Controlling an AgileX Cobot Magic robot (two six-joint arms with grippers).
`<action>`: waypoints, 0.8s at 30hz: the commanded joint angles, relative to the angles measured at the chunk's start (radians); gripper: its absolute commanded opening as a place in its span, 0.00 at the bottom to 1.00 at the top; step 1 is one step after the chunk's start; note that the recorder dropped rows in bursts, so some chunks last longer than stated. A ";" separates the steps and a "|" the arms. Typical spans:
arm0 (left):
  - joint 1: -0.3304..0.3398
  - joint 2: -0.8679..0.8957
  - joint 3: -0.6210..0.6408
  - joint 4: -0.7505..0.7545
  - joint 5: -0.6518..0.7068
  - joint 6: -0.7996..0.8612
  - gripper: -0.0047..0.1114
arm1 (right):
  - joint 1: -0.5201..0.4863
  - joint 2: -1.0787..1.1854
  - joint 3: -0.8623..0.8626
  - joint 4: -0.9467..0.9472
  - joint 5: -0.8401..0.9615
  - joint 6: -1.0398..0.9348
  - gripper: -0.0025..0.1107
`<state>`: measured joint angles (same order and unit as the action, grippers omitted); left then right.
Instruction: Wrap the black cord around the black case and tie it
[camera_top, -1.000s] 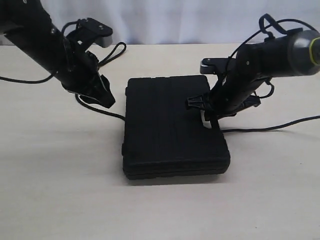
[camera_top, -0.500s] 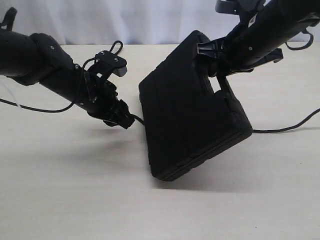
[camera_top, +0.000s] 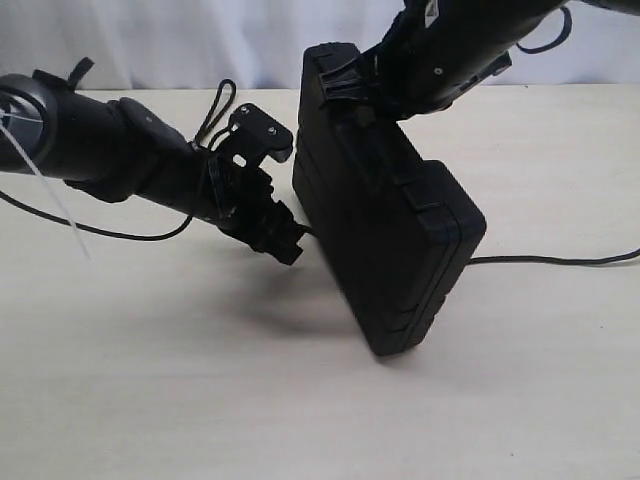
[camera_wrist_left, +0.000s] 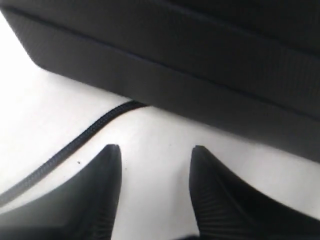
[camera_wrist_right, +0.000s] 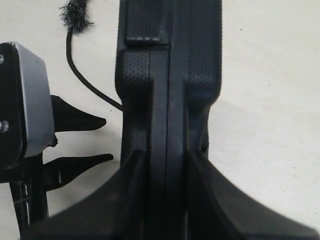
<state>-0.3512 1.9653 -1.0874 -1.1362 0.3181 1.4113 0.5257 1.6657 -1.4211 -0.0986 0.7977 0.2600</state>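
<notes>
The black case (camera_top: 390, 220) stands tilted on one lower corner on the table. My right gripper (camera_top: 365, 85) is shut on its raised upper edge. In the right wrist view the case (camera_wrist_right: 170, 75) sits edge-on between the jaws of that gripper (camera_wrist_right: 167, 155). The black cord (camera_top: 550, 261) trails from under the case to the right. Its other stretch (camera_wrist_left: 75, 145) runs out from the case's underside (camera_wrist_left: 200, 65), beside my open, empty left gripper (camera_wrist_left: 155, 150). That gripper (camera_top: 288, 243) is low, just left of the case. The cord's frayed knot (camera_wrist_right: 75, 15) lies on the table.
The beige table (camera_top: 200, 400) stretches towards the camera in front of the case. A white curtain (camera_top: 200, 40) hangs behind. The left arm (camera_top: 120, 155) lies low across the left side, with a thin white strip (camera_top: 50, 190) hanging from it.
The right gripper has lifted one edge of the case from flat to steeply tilted. The left gripper has moved right and down, close to the case's underside.
</notes>
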 joint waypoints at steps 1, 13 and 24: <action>-0.004 0.000 0.004 -0.188 -0.024 0.205 0.40 | 0.047 -0.005 -0.020 -0.056 -0.038 0.009 0.06; 0.162 -0.094 0.089 -0.569 0.329 0.674 0.14 | 0.080 -0.005 -0.022 -0.381 0.026 0.213 0.06; 0.228 -0.099 0.132 -0.586 0.630 0.732 0.04 | 0.082 0.024 -0.145 -0.418 0.204 0.201 0.06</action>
<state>-0.1177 1.8749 -0.9590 -1.7028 0.9231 2.1116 0.6075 1.6925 -1.5390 -0.4696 1.0053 0.4686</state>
